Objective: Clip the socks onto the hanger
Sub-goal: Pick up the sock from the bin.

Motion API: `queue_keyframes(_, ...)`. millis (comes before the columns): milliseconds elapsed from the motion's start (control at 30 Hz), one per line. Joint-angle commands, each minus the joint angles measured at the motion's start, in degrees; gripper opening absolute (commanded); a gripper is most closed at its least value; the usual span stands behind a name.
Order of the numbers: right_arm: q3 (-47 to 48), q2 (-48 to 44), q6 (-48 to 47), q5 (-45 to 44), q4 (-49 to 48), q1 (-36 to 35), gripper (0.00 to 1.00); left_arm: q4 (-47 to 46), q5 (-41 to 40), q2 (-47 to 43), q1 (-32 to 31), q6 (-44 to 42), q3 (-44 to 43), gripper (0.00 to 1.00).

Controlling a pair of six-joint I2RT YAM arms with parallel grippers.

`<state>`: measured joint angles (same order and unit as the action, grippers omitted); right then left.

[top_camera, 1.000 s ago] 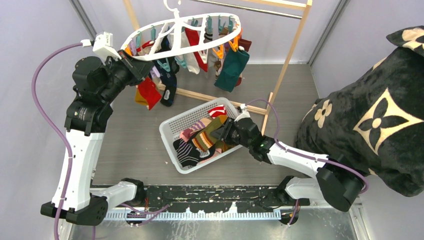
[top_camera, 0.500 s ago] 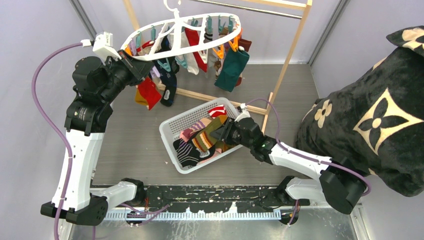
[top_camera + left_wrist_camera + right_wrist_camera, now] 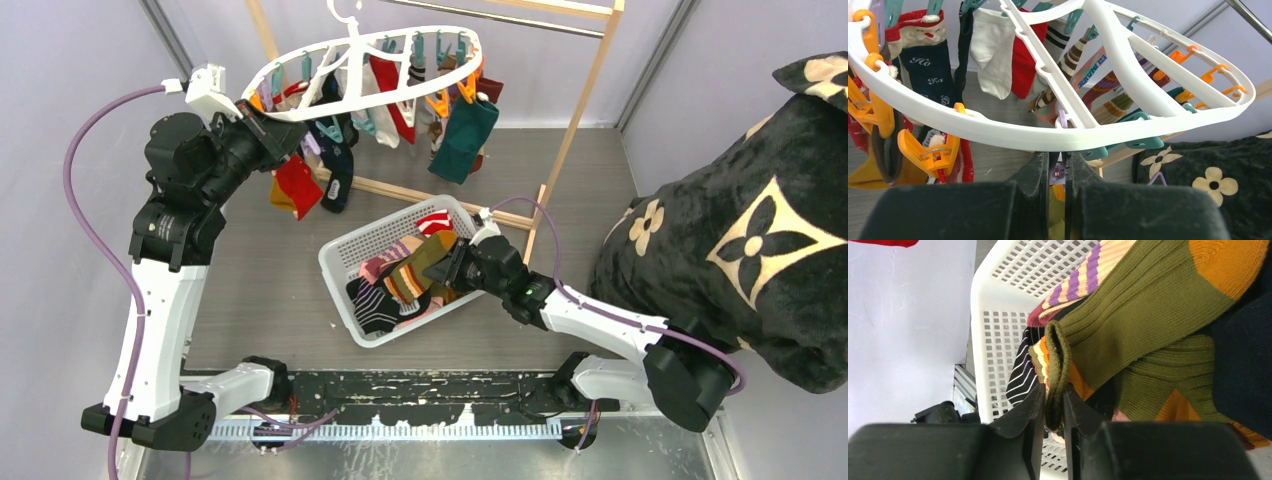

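Observation:
The white oval hanger (image 3: 300,113) hangs tilted from the rack with several socks clipped under it, among them a teal sock (image 3: 462,135) and a red sock (image 3: 298,185). My left gripper (image 3: 268,132) is shut at the ring's left end. In the left wrist view its fingertips (image 3: 1040,160) press up against the underside of the rim (image 3: 1128,125). My right gripper (image 3: 447,268) reaches into the white basket (image 3: 350,245). There its jaws pinch the folded cuff of an olive sock (image 3: 1138,315) with orange toe and heel.
The basket also holds a black-and-white striped sock (image 3: 375,305) and a pink-and-purple striped one (image 3: 395,255). The wooden rack frame (image 3: 580,110) stands behind the basket. A big black plush blanket (image 3: 740,220) fills the right side.
The right gripper's jaws have narrowed onto the olive sock's cuff inside the basket. The left arm and the hanger have stayed where they were.

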<state>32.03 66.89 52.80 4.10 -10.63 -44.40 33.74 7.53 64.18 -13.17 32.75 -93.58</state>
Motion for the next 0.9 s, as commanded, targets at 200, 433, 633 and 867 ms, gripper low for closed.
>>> queue_keyframes(200,4.16,-1.81,-4.74,-3.52,-6.86,-0.21,0.04,1.21,-1.82,0.24,0.29,-0.03,-1.08,0.01)
queue_keyframes(433,23.65,1.94,-26.44,-5.39,3.32,-4.55,0.01,1.28,-1.70,0.31,0.30,0.12,-0.34,0.01)
queue_keyframes(633,37.94,9.22,-39.66,-7.55,9.88,-8.96,0.01,1.49,-1.55,0.63,0.06,0.43,0.28,0.01)
queue_keyframes(867,46.49,14.77,-47.00,-12.50,9.76,-13.80,0.01,1.46,-2.07,0.37,-0.37,0.05,1.17,0.00)
